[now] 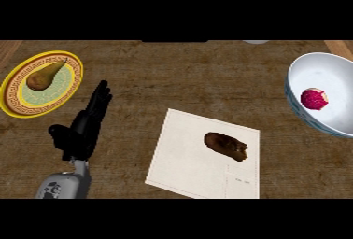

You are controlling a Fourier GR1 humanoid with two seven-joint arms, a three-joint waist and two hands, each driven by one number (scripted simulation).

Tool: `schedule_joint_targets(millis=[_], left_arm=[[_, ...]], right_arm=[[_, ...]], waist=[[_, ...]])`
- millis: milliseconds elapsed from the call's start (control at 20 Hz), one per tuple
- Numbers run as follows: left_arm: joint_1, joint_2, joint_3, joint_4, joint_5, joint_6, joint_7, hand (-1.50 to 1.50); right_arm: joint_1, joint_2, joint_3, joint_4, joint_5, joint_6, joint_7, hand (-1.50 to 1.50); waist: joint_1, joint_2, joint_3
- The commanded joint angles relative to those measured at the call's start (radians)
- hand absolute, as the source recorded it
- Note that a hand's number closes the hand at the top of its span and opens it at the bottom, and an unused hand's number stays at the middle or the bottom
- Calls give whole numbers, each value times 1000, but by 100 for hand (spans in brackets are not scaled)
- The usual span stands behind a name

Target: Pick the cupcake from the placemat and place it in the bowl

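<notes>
Where it lies on the white placemat (189, 161), seemingly tipped on its side and well apart from the bowl (334, 74) at the counter's (179, 79) right edge: cupcake (226, 146), brown. Judged light, soft, crumbly, easily crushed. Best hold: across the firmer base, from the sides. Left robot hand (86, 126): open, fingers straight, holding nothing, beside the placemat. Right robot hand: out of sight.

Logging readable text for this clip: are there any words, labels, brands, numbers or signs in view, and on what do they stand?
No text can be read anywhere.
placemat: a faint mark near its lower right corner, too small to read.
plate: a patterned band on the rim, no letters.
cupcake and bowl: no lettering visible.
</notes>
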Motion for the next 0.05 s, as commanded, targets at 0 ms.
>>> schedule_joint_targets(millis=[0], left_arm=[[53,7,1,-46,8,-16,-7,0]], right_arm=[[13,-86,-21,78,-6,69,-27,-150]], waist=[[7,1,1]])
